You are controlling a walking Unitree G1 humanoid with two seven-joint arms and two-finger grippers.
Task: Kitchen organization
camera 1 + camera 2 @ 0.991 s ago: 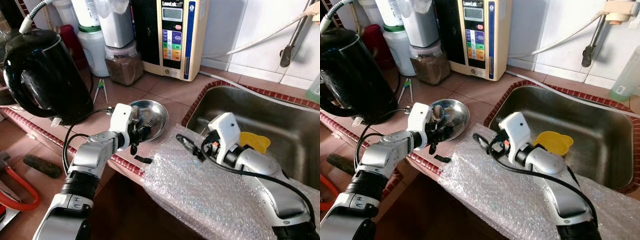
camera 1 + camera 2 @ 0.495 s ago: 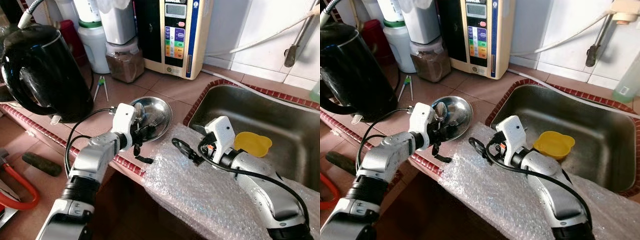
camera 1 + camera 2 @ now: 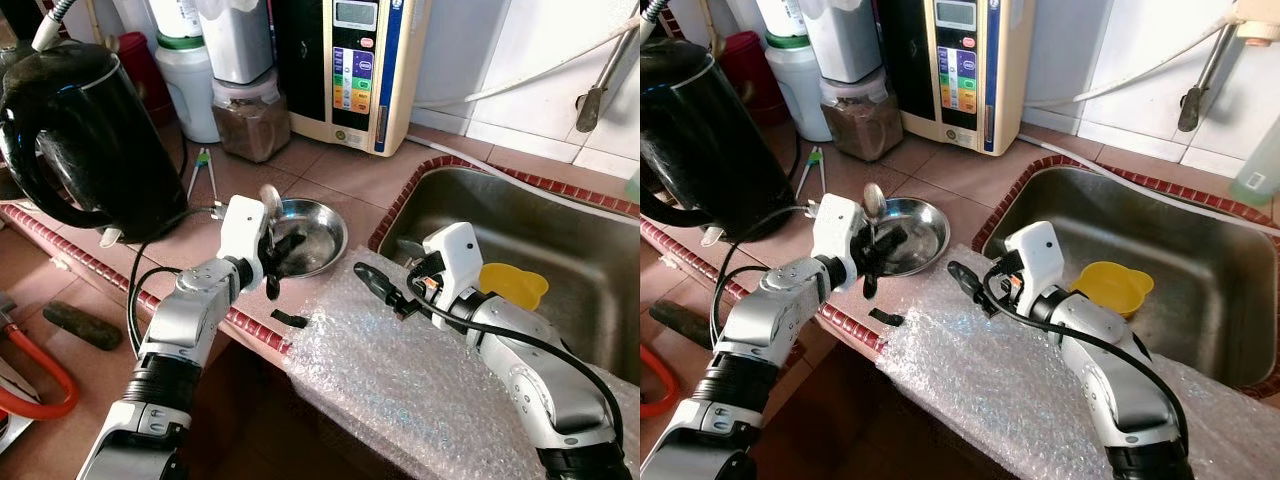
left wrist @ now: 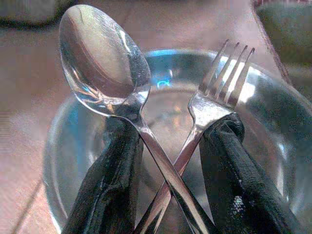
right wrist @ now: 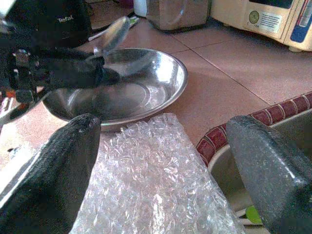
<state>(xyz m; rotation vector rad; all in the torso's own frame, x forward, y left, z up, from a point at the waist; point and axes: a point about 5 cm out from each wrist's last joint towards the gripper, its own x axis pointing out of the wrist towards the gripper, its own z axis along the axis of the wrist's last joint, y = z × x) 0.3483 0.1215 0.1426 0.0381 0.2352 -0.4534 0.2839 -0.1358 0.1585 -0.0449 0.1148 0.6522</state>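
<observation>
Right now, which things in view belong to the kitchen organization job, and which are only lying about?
In the job:
- left gripper, shut on spoon and fork
- steel bowl under them
- right gripper, open over the bubble wrap

Lying about:
- black kettle
- water machine
- brown jar
- yellow cup in the sink
</observation>
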